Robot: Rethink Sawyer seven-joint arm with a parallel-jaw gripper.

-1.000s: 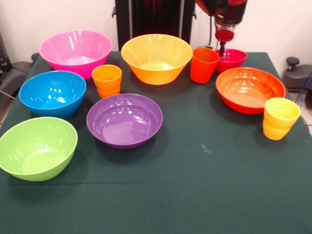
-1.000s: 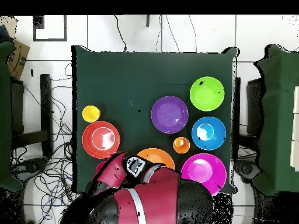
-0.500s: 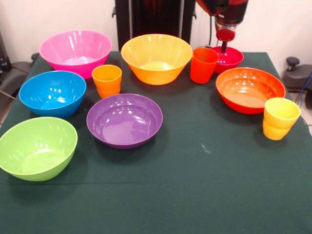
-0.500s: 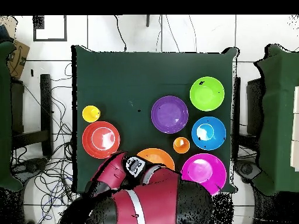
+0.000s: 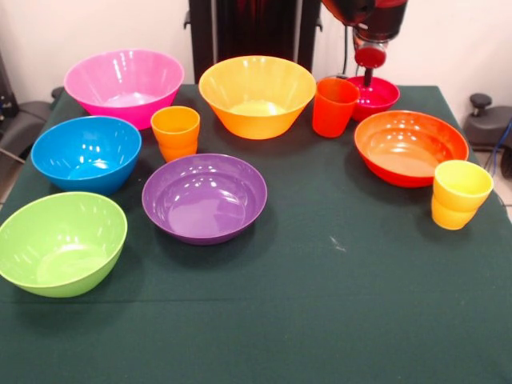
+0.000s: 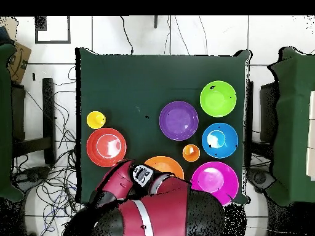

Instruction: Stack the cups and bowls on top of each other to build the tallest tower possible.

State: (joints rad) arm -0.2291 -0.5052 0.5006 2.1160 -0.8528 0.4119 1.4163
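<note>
Nothing is stacked: the small magenta bowl (image 5: 376,96) sits at the far edge of the dark green table (image 5: 336,304) beside the red-orange cup (image 5: 334,106), directly under the gripper (image 5: 367,78), whose jaw state cannot be told. Overhead, the arm (image 6: 154,206) hides that bowl. Cables (image 6: 52,178) trail over the white tiled floor (image 6: 154,34).

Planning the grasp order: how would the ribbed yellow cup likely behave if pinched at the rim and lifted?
The yellow cup looks glossy, so it may slip in a light pinch. It seems thin plastic, so probably light yet fairly stiff. Standing upright and taller than its base, near the table edge, it could tip if nudged sideways.
</note>
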